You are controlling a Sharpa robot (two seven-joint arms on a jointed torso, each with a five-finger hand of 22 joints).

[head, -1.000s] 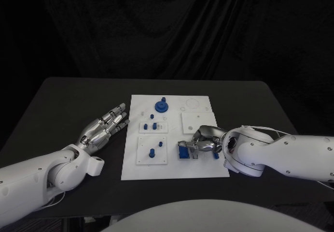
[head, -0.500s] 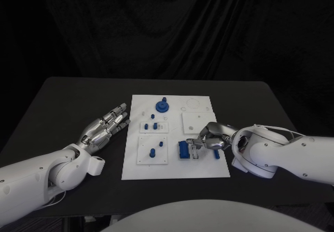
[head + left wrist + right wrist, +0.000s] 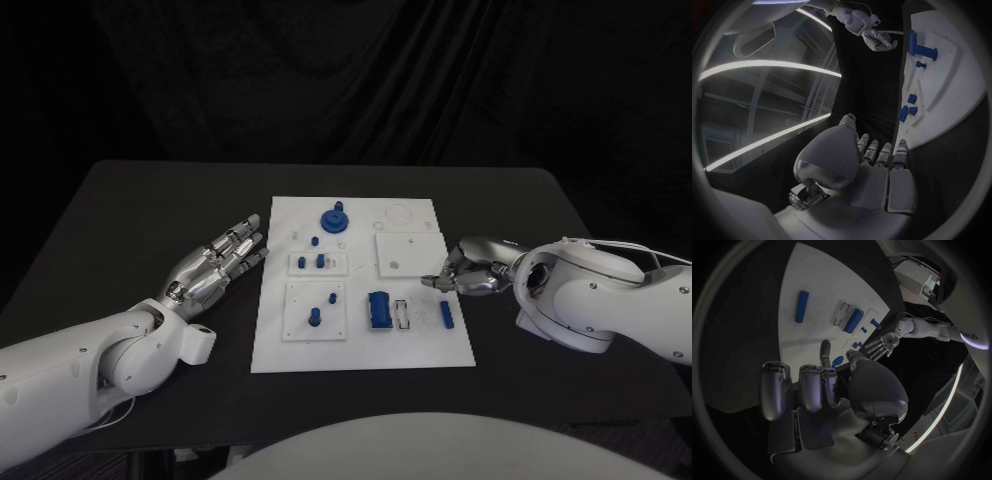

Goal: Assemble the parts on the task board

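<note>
Task board (image 3: 364, 350) on black table (image 3: 159, 210)

You have a plain white task board (image 3: 361, 355) on a matte black table (image 3: 144, 220). The parts on it are blue: a long block (image 3: 379, 310) and a slimmer bar (image 3: 446, 313) near the right, small pegs (image 3: 315, 262) left of centre, and a round piece (image 3: 335, 218) at the far end. Both hands, left (image 3: 216, 262) and right (image 3: 469, 268), are silver on white arms.

A black table (image 3: 144, 210) before a dark curtain (image 3: 346, 70).
</note>
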